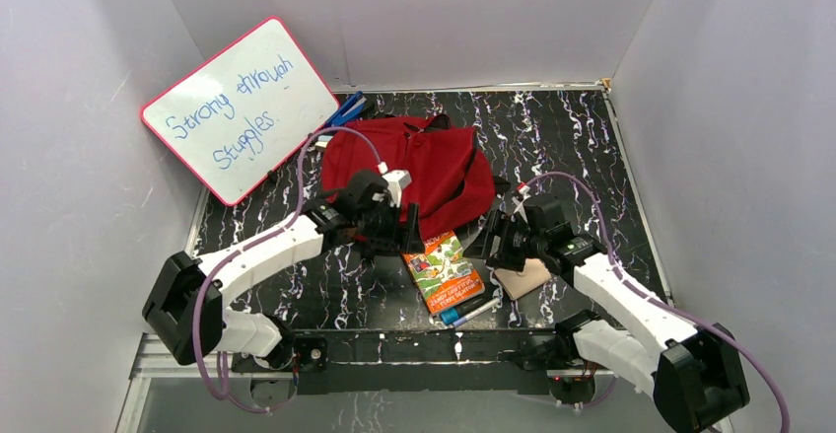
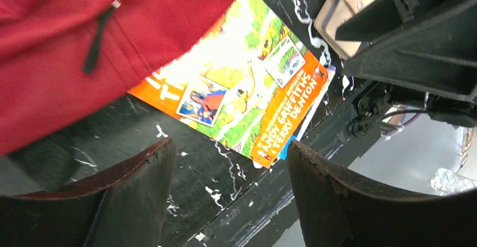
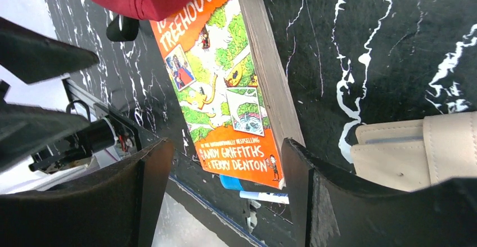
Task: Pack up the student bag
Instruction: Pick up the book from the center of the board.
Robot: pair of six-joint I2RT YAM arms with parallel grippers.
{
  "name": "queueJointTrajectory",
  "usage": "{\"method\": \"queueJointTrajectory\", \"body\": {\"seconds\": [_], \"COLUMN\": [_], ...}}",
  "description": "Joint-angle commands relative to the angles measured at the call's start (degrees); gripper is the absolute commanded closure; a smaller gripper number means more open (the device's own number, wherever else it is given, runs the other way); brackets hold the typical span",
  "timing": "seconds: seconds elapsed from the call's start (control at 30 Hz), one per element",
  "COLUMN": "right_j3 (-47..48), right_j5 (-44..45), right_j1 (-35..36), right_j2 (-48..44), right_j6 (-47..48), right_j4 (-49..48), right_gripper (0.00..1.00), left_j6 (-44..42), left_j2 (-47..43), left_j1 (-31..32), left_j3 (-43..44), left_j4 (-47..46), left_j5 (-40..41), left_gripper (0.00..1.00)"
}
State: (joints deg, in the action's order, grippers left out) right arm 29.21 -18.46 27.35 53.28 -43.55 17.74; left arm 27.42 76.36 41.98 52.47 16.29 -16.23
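The dark-red student bag (image 1: 409,172) lies at the middle back of the table, and its near edge overlaps the top of an orange and green paperback book (image 1: 446,270). My left gripper (image 1: 397,236) hovers open and empty just left of the book, at the bag's near edge. My right gripper (image 1: 490,243) is open and empty just right of the book. In the left wrist view the gripper (image 2: 229,146) is over bare table, with the bag (image 2: 56,44) and book (image 2: 236,89) beyond. In the right wrist view the gripper (image 3: 225,143) frames the book's (image 3: 219,89) lower end.
A beige wallet (image 1: 522,277) lies under my right wrist. A marker with a blue cap (image 1: 468,312) lies by the book's near end at the table's front edge. A pink-framed whiteboard (image 1: 242,108) leans at the back left, with blue pens (image 1: 345,109) beside it.
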Motion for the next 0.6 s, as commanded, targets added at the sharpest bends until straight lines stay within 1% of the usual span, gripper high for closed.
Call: {"method": "queueJointTrajectory", "body": {"seconds": [0.0, 0.07, 0.17, 0.3, 0.4, 0.57], "right_j3": [-1.29, -1.9, -2.33, -2.43, -2.75, -1.49], "right_j5": [-4.15, -4.91, -5.0, -5.02, -4.93, -2.73], "right_j1": [0.0, 0.12, 0.45, 0.92, 1.56, 2.7], "right_j2": [3.27, 5.09, 7.43, 10.98, 13.15, 16.58], "right_j6": [-0.13, -0.09, 0.77, 2.61, 3.52, 5.5], "right_j4": [-6.21, -8.17, -9.38, -9.62, -10.35, -8.75], "right_gripper": [0.22, 0.23, 0.24, 0.26, 0.3, 0.33], "left_j6": [10.02, 15.18, 19.74, 22.43, 25.18, 26.23], "left_j2": [-1.1, -1.93, -2.19, -0.81, -0.88, 0.69], "left_j1": [3.27, 3.67, 4.63, 6.71, 7.79, 8.12], "left_j3": [-3.75, -7.33, -10.64, -11.39, -13.93, -16.32], "left_j4": [-3.53, -6.87, -11.15, -12.15, -13.16, -15.94], "left_j5": [4.45, 6.29, 6.88, 6.77, 8.09, 9.02], "left_gripper": [0.32, 0.32, 0.32, 0.35, 0.36, 0.36]}}
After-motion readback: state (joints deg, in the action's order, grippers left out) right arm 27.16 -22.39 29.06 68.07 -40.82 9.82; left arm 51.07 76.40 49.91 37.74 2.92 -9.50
